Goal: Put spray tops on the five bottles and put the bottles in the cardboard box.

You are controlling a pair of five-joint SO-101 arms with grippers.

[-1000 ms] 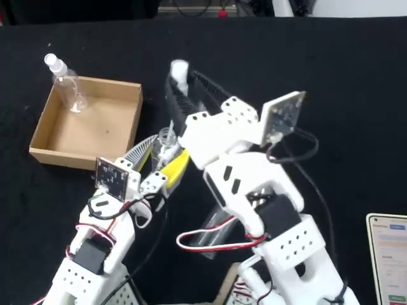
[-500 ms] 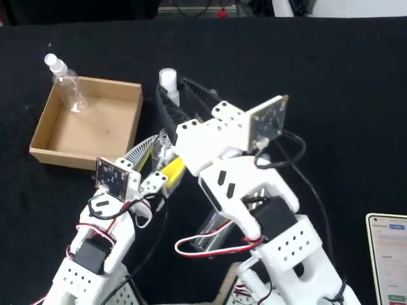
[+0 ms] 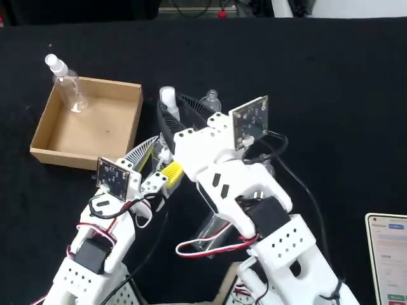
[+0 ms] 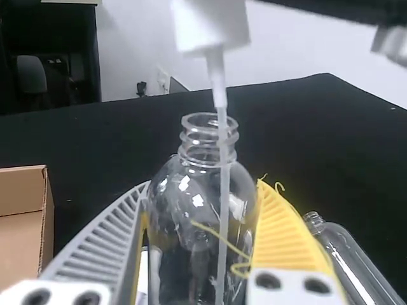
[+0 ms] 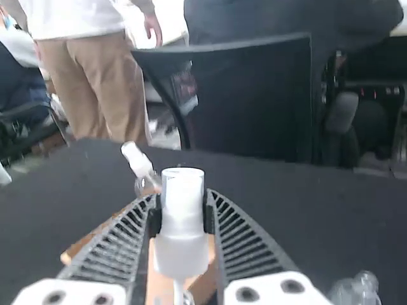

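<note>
Spray top (image 4: pixel 210 25): gripped upright by the right hand (image 5: pixel 182 200), directly above the mouth of the held bottle (image 4: pixel 203 210). The cap is not yet seated on the threads.
Dip tube (image 4: pixel 220 184): runs straight down through the neck into the held bottle, so the two long axes are almost on one line.
Left hand (image 4: pixel 202 187): closed around the body of the held bottle, keeping it upright.
Coming move, as I judge: the top must go straight down onto the neck and then be turned. A small sideways offset could make the cap catch on the rim.
Cardboard box (image 3: pixel 95 130): near the held bottle. It contains one capped bottle (image 3: pixel 68 89), in the corner farthest from the held bottle.
Open bottle (image 3: pixel 210 100): on its side on the desk (image 3: pixel 318 76), near the held bottle, beyond the right hand.
Lying bottle (image 3: pixel 213 232): on its side near the held bottle, under the right arm.
</note>
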